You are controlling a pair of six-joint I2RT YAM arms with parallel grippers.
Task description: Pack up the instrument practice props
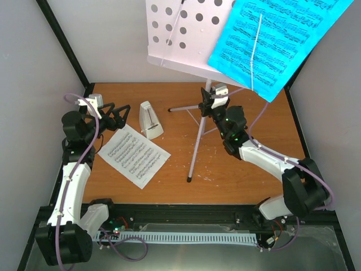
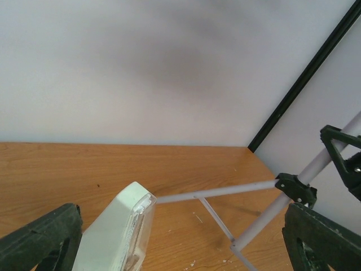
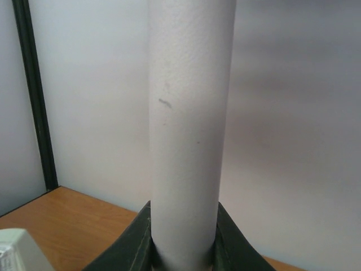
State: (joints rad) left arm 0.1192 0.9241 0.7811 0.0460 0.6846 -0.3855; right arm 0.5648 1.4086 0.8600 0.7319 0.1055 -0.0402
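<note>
The lilac music stand [image 1: 198,132] stands upright mid-table, its perforated tray [image 1: 180,31] at the top of the view. A bright-blue sheet-music page [image 1: 265,39] rests on the tray. My right gripper [image 1: 207,104] is shut on the stand's pole [image 3: 189,130]. The white pyramid metronome [image 1: 150,119] stands left of the stand and shows in the left wrist view [image 2: 115,234]. A white sheet-music page [image 1: 133,154] lies flat in front of it. My left gripper [image 1: 115,116] is open, just left of the metronome, its fingers [image 2: 39,237] wide apart.
White walls with black frame posts [image 2: 304,76] enclose the wooden table on three sides. The stand's tripod legs [image 2: 220,192] spread across the table's middle. A cable tray [image 1: 180,237] runs along the near edge between the arm bases.
</note>
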